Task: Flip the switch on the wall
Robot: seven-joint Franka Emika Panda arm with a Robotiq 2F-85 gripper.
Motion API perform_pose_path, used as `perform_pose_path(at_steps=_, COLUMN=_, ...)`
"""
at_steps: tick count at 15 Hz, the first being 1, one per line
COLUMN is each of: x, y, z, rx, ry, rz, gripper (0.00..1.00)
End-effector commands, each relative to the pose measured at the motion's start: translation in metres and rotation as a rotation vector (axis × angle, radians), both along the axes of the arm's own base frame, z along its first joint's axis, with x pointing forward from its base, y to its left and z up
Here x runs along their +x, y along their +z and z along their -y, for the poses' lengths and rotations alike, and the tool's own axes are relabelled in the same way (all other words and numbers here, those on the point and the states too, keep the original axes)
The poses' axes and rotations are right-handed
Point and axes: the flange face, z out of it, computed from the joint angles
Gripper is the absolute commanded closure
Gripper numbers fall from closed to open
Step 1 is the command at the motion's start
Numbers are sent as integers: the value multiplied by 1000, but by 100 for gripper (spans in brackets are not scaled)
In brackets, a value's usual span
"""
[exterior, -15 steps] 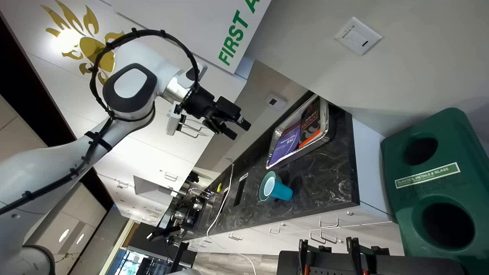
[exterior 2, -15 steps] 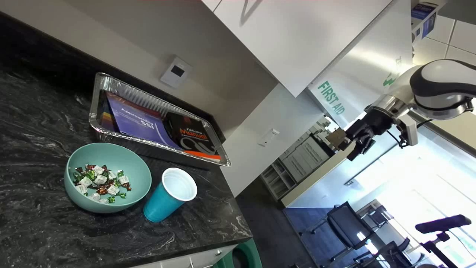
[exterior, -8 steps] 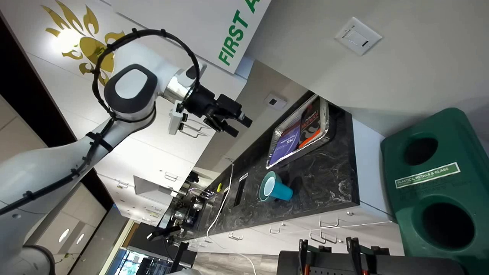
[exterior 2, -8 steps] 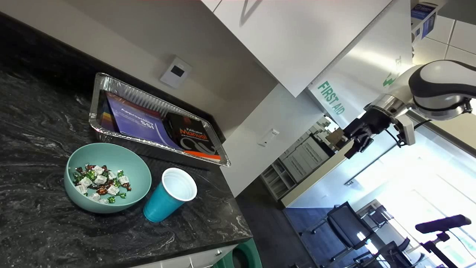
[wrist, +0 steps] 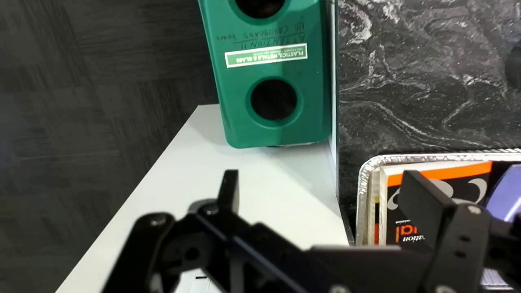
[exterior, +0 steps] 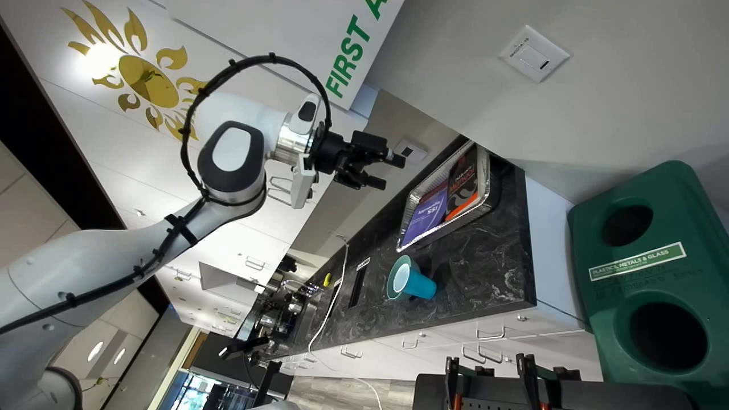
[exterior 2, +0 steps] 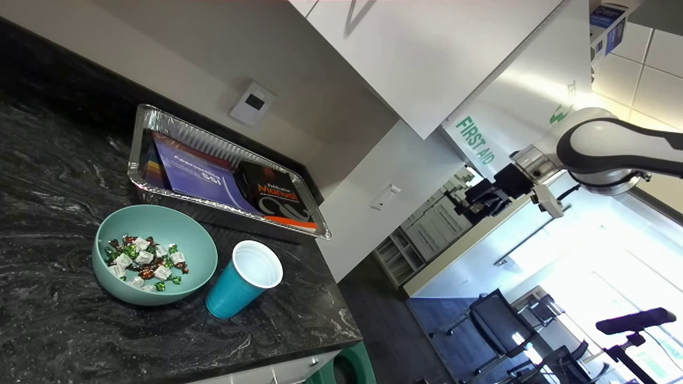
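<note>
both the robot arm point(exterior: 119, 253) and its claw point(exterior: 389, 172) are closer to the switch point(exterior: 534, 56) now than they were half a second ago, and the claw has turned a bit too. more of the gold flower point(exterior: 149, 82) shows behind the arm. i think this means the arm is on its way to the flip, but the flip is not done yet. the switch sits on the pale wall point(exterior: 581, 125), past the end of the dark table point(exterior: 484, 279), and there is a clear gap between it and the claw in both exterior views. in the wrist view a bit of a white plate point(wrist: 197, 285) peeks out by the bottom edge, behind the claw, and i guess it is the switch. the claw's fingers point(wrist: 230, 191) are spread wide and hold nothing. the green bin point(exterior: 683, 279) has a label point(exterior: 637, 262) that says plastics, metals & glass, and hand-drawn words point(wrist: 270, 40) on it, upside down in the wrist view, seem to say attention, no cardboard boxes. green letters point(exterior 2: 475, 141) spell first aid. the black book point(exterior 2: 277, 200) says publication manual, and the purple book point(exterior 2: 197, 184) says approaching and ssi. the print on the switch is too small to read.
</note>
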Motion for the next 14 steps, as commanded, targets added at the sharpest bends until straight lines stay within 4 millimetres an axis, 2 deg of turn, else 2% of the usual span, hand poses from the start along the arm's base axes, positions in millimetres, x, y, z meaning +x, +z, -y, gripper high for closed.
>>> perform_pose_path(at_steps=1, x=-2, y=-24, z=5, rx=-54, ry=34, rz=99, gripper=0)
perform_pose_path(at_steps=6, x=4, y=-58, z=16, rx=-107, ry=49, rz=237, gripper=0)
perform_pose_path(at_steps=9, x=8, y=-76, z=26, rx=-80, ry=7, rz=191, gripper=0)
perform_pose_path(at_steps=10, x=5, y=-69, z=18, rx=-83, ry=18, rz=212, gripper=0)
perform_pose_path(at_steps=12, x=5, y=-79, z=22, rx=-79, ry=10, rz=191, gripper=0)
perform_pose_path(at_steps=14, x=6, y=-80, z=23, rx=-79, ry=8, rz=188, gripper=0)
